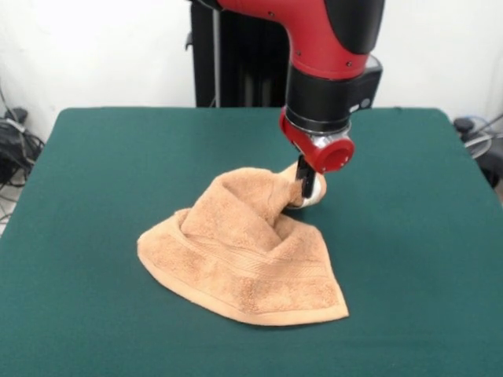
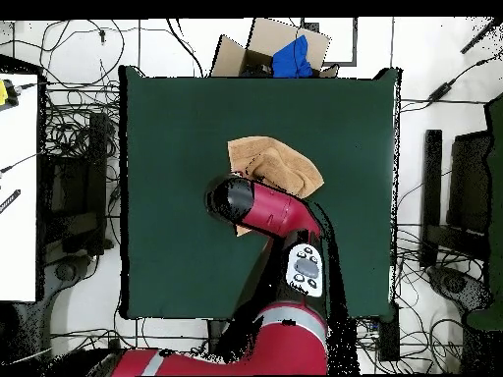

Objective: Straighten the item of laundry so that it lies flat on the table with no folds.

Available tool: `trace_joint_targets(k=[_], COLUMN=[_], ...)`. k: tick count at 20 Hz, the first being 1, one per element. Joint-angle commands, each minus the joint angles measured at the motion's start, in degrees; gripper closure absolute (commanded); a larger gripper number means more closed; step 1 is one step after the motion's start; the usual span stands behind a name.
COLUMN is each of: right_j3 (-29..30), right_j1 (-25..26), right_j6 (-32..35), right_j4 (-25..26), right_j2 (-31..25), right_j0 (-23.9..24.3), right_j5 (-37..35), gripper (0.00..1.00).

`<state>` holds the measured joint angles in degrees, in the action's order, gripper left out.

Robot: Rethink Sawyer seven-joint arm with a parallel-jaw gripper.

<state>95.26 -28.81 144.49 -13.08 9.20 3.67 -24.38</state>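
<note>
The orange-tan towel [image 1: 247,255] lies crumpled on the dark green table [image 1: 94,196], near its middle. One part is pulled up into a peak toward my gripper [image 1: 306,191], which is shut on the towel's upper edge just above the table. The rest of the towel spreads toward the front in folds, with a border band showing along the lower edge. In the overhead view the towel [image 2: 280,162] shows beyond the arm, and the arm's head [image 2: 234,201] hides the gripper and the held part. A white label tag shows by the gripper's fingers.
The red and black arm [image 1: 330,47] comes down from the top over the table's far middle. A cardboard box with blue cloth [image 2: 280,49] stands beyond the table's far edge in the overhead view. Cables lie on the floor around the table.
</note>
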Motion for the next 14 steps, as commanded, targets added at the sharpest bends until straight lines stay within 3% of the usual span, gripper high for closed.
trace_joint_targets(k=[1,14], right_j3=[4.5,2.0], right_j1=[-2.0,-4.0], right_j6=[-1.5,-2.7], right_j4=[3.6,5.4], right_j2=[-6.0,-7.1], right_j0=[-1.0,0.1], right_j5=[-3.4,-10.5], gripper=[1.0,1.0])
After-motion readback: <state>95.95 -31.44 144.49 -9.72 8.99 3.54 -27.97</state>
